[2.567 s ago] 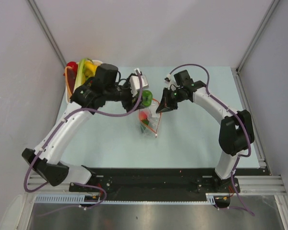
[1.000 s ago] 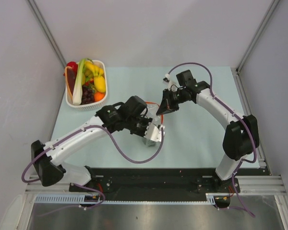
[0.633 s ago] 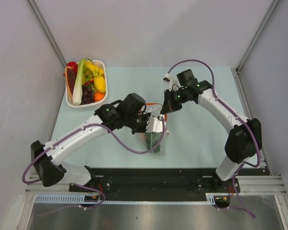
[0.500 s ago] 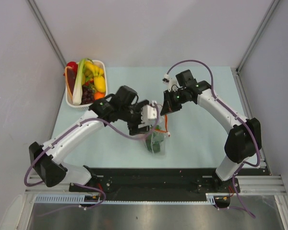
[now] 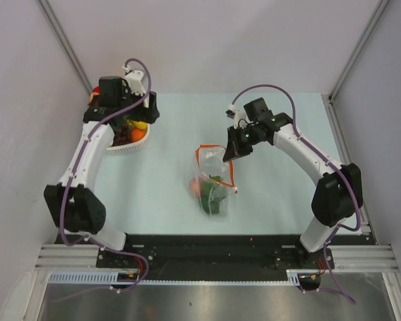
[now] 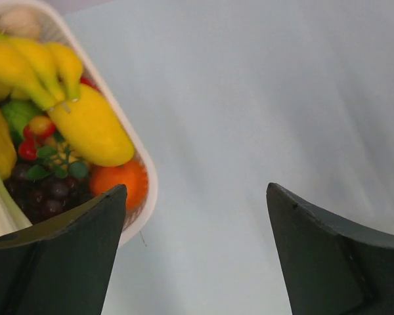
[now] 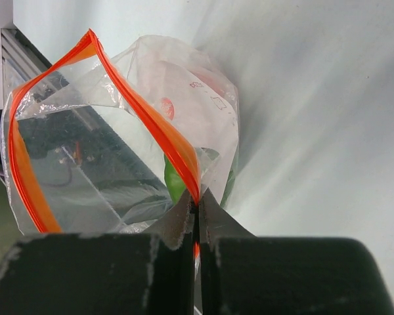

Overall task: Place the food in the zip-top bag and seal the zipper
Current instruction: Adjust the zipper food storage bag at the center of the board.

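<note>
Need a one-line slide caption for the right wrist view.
Right tool pinches the orange-red zipper of the zip-top bag, mouth open, green food inside.

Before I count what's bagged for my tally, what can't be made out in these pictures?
- Top view: the number of food pieces in the zip-top bag; crinkled plastic and overlap blur them.
- Right wrist view: the zipper slider; the right gripper, pinched on the strip, covers that end.
- Left wrist view: much of the basket; frame edges and a finger of the open left gripper cut it off.
</note>
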`<state>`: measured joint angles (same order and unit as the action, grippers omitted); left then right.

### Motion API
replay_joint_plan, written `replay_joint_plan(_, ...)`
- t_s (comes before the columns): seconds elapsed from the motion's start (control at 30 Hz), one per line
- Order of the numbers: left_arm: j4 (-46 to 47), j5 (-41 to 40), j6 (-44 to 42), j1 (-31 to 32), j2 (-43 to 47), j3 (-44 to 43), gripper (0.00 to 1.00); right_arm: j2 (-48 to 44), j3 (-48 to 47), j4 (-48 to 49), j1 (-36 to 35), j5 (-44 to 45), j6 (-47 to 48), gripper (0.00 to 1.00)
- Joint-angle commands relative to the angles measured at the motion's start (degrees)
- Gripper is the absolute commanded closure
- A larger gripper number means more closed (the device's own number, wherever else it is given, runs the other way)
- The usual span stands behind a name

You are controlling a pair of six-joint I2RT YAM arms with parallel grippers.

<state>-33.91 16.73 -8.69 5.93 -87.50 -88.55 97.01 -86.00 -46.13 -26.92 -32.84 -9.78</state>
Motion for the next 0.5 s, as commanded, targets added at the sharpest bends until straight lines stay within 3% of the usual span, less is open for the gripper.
replay_joint_plan(0.0, 6.74, -7.58, 13.33, -5.75, -6.09, -3.38, 0.12, 0.37, -1.45, 0.87, -0.33, -0.30, -0.77, 1.00)
replay_joint_plan(0.1, 8.59, -10.13, 11.95, -5.76, -9.61, -5.14, 0.21, 0.46, -1.37, 0.69, -0.33, -0.03, -0.68, 1.00)
replay_joint_plan(0.47, 10.88, -16.11, 11.42, -5.76, -13.84, 0.22, 0.30, 1.16, -1.28, 0.78, -0.15, -0.38, -0.94, 1.00)
